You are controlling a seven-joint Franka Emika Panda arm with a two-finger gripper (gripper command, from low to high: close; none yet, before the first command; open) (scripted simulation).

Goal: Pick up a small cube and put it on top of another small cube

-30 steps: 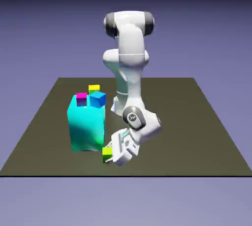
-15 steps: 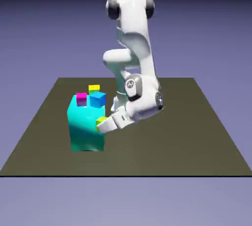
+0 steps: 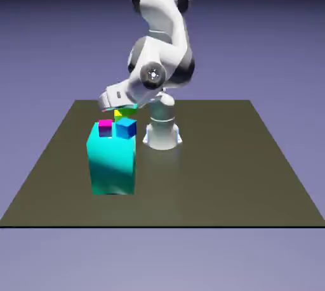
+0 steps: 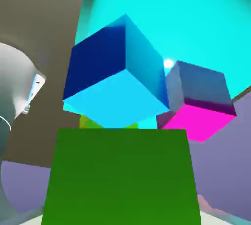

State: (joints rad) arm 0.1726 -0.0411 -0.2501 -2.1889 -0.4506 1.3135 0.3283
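- The gripper (image 3: 109, 105) hangs above the big cyan block (image 3: 113, 163), clamped on the small cube with its green shaded face (image 4: 120, 175), which fills the lower part of the hand view between the jaws.
- In the exterior view that held cube is barely visible, tucked under the gripper; a sliver of green shows just below the fingers.
- Step in hand, by my reading: the carry. The cube is grasped and off the table, but not yet set down.
- The second small yellow-topped cube (image 3: 120, 115) sits just below and beside the gripper, at the far part of the cyan block's top; in the hand view only a thin yellow-green strip (image 4: 105, 122) peeks out behind the held cube.
- The next move calls for lining the held cube squarely over that yellow top, then a slow descent before letting go.
- Room is tight: the blue cube (image 4: 115, 74) stands right ahead of the gripper and the magenta cube (image 4: 198, 101) just to one side of it, both crowding the target.
- A wide or tilted approach could clip either neighbour, I'd judge.
- The cyan block's edges fall away close around all three cubes, so a nudged cube could go over onto the dark table (image 3: 241, 169).
- Open room lies above the gripper.
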